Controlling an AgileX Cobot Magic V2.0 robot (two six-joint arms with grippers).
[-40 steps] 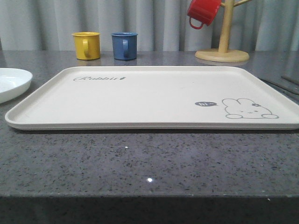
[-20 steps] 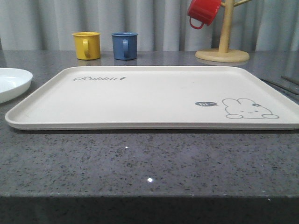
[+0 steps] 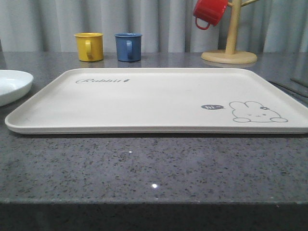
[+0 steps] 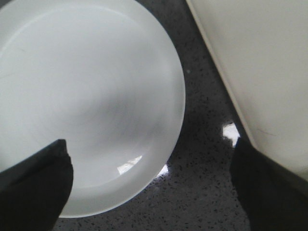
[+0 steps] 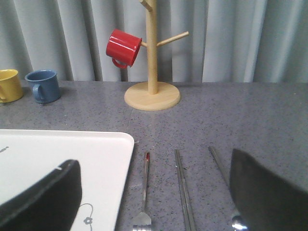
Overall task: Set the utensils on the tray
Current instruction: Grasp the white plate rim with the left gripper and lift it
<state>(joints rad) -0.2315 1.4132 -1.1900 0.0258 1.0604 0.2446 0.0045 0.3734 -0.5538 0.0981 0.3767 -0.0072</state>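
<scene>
The cream tray (image 3: 144,96) with "Rabbit" script and a drawn rabbit lies bare across the middle of the table; its corner shows in the right wrist view (image 5: 57,154) and its edge in the left wrist view (image 4: 260,62). Right of the tray, on the grey counter, lie a silver fork (image 5: 144,192), a pair of chopsticks (image 5: 183,190) and a spoon (image 5: 226,183) partly hidden by a finger. My right gripper (image 5: 154,202) hangs open above them, touching none. My left gripper (image 4: 154,187) is open over the counter between plate and tray, holding nothing.
A round white plate (image 4: 82,96) (image 3: 12,84) sits left of the tray. At the back stand a yellow mug (image 3: 89,46), a blue mug (image 3: 128,46), and a wooden mug tree (image 3: 229,48) with a red mug (image 3: 208,12). Grey curtains close the back.
</scene>
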